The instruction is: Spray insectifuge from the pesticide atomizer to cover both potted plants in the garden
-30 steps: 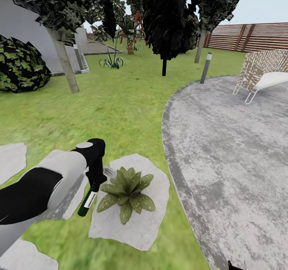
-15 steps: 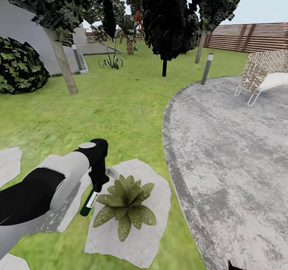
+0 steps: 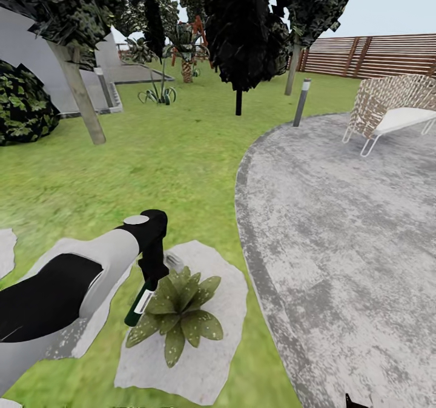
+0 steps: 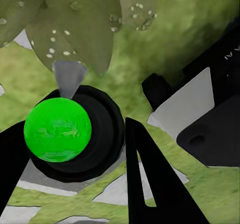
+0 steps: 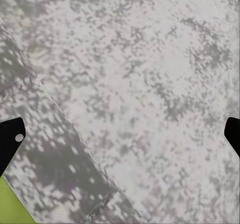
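One plant (image 3: 174,314) sits in the head view on a pale stepping stone (image 3: 209,359) in the lawn (image 3: 169,172), just beside the grey patio (image 3: 339,232). The left gripper (image 3: 149,273) has its fingers clamped on the atomizer (image 3: 138,307), which hangs tilted with its lower end down, touching or just over the plant's near leaves. From the left wrist the bottle's dark round end (image 4: 75,134) with a bright green marker (image 4: 57,129) points at leaves (image 4: 75,29) dotted with pale droplets, so pick-up is done and spraying of this plant looks under way or largely done; full cover I cannot judge. A second rosette is still to be found and sprayed. The right gripper (image 5: 120,134) hangs over the speckled patio (image 5: 140,74), fingertips (image 5: 10,139) wide apart and holding nothing. Beyond stand a lamp post (image 3: 301,102), a wicker chair (image 3: 390,114) and a slatted fence (image 3: 375,57).
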`<state>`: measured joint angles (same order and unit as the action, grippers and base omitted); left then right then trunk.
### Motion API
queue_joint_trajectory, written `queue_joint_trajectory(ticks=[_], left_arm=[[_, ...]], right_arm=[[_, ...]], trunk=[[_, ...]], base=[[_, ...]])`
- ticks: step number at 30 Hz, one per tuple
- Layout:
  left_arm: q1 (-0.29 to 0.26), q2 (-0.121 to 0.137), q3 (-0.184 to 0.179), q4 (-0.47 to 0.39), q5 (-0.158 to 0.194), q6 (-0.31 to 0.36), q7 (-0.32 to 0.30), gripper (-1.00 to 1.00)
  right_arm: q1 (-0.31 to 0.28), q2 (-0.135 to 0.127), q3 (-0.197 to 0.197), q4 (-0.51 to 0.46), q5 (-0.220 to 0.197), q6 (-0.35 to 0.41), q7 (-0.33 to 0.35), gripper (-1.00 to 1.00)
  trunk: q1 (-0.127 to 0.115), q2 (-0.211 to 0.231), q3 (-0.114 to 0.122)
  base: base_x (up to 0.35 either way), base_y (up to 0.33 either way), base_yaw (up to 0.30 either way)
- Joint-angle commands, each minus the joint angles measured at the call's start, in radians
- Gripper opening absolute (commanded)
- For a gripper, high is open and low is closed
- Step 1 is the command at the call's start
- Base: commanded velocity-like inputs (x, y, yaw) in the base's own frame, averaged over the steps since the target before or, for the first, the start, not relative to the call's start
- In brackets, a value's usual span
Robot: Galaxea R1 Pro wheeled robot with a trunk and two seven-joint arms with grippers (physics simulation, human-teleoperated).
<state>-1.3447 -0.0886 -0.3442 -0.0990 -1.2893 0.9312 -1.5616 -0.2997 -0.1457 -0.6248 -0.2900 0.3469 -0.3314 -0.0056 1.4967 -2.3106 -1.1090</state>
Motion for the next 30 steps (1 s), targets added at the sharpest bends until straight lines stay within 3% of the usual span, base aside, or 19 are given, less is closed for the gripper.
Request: queue_joint_trajectory(ticks=[1, 5, 16, 23, 30], left_arm=[[-0.001, 0.0, 0.001, -0.001, -0.01, 0.011, -0.009, -1.0], [-0.001, 0.0, 0.001, -0.001, -0.013, 0.011, -0.009, -1.0], [-0.001, 0.0, -0.001, -0.001, -0.017, 0.011, -0.009, -1.0], [-0.001, 0.0, -0.001, -0.001, -0.018, 0.012, -0.009, -1.0], [-0.001, 0.0, -0.004, -0.001, -0.018, 0.013, -0.009, -1.0]], right_arm=[[-0.001, 0.001, -0.007, 0.002, 0.011, -0.005, -0.001, 1.0], [-0.001, 0.001, -0.007, 0.002, 0.011, -0.005, -0.001, 1.0], [-0.001, 0.003, -0.007, 0.002, 0.011, -0.005, -0.001, 1.0], [-0.001, 0.003, -0.007, 0.002, 0.011, -0.005, -0.001, 1.0], [-0.001, 0.004, -0.007, 0.002, 0.011, -0.005, -0.001, 1.0]], trunk=[[0.0, 0.0, -0.001], [0.0, 0.0, -0.001], [0.0, 0.0, -0.001], [0.0, 0.0, -0.001], [0.0, 0.0, -0.001]], base=[[0.0, -0.272, 0.218], [-0.069, -0.26, 0.26], [-0.284, -0.089, 0.251], [0.1, -0.266, 0.034], [-0.006, -0.304, 0.246]])
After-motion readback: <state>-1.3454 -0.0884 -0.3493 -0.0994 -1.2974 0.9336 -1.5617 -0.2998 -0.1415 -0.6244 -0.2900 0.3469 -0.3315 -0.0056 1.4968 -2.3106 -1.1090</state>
